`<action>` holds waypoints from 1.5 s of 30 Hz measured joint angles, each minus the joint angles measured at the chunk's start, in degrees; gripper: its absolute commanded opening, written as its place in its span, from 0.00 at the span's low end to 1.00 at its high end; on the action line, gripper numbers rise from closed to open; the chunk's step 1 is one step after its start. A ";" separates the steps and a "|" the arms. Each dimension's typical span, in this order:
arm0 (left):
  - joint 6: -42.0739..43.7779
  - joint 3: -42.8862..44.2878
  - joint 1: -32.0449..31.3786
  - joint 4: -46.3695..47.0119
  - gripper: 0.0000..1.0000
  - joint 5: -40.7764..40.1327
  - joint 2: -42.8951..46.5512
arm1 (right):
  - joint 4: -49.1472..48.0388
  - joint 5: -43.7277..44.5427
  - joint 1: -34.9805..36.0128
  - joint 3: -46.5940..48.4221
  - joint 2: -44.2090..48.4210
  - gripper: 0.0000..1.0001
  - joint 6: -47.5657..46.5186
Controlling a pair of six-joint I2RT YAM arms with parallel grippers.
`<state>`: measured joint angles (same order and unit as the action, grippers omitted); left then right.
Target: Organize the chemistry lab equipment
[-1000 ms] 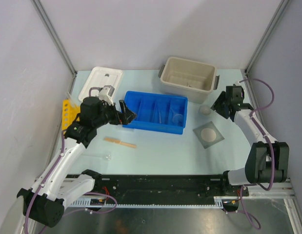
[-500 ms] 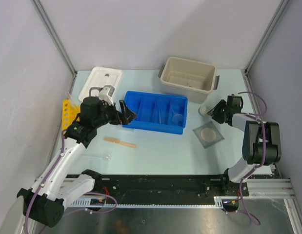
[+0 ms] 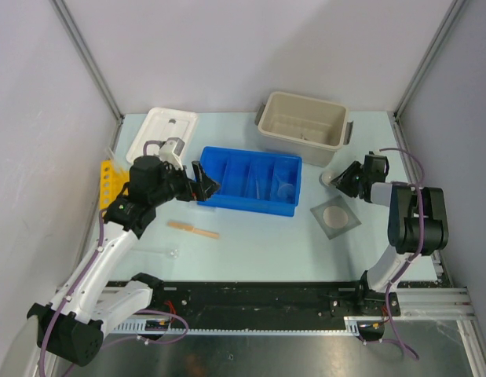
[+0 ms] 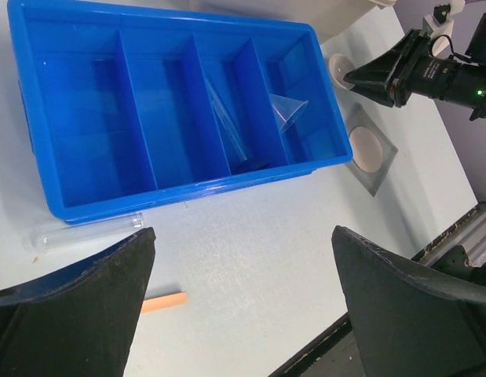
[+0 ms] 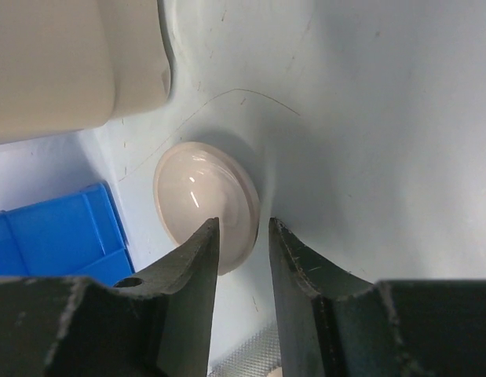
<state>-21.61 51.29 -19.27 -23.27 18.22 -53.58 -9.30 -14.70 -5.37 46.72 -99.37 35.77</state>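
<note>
Black-fingered, your right claw [image 5: 241, 224] straddles the small white dish [image 5: 199, 200] at far right, beside the beige tub [image 5: 62, 63]; whether it pinches is unclear. Your left claw [image 4: 243, 232] gapes. Clear glassware [image 4: 288, 110] sits in the blue tray [image 4: 180, 184]; wooden stick [image 3: 193, 229] and mesh [image 3: 335, 215] lie loose.

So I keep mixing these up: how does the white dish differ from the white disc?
The dish lies on bare table with the right gripper straddling its rim; the disc sits on the grey mesh, untouched. The dish looks glossy and raised, the disc flat. Both are round, whitish, right of the tray.
</note>
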 measured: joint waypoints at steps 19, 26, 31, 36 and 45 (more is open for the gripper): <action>0.00 0.00 0.00 0.00 0.99 0.00 0.00 | 0.50 1.57 0.00 0.00 -0.33 0.01 -0.39; 0.00 0.00 0.00 0.00 0.99 0.00 -0.02 | 11.10 8.04 0.07 -0.48 12.28 0.00 -0.85; 0.00 0.00 0.00 0.00 0.99 0.02 0.00 | 17.55 14.25 1.25 1.88 24.76 0.00 -1.29; 0.02 0.00 0.00 0.00 1.00 0.02 0.00 | 16.65 17.16 4.90 6.58 28.26 0.00 -2.82; 0.02 0.00 -0.02 0.00 0.99 0.02 0.02 | 13.57 17.29 13.64 30.67 10.49 0.00 -6.10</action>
<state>-21.58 51.29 -19.29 -23.27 18.24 -53.56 4.27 2.59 8.27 77.38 -88.88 29.67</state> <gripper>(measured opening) 0.994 0.040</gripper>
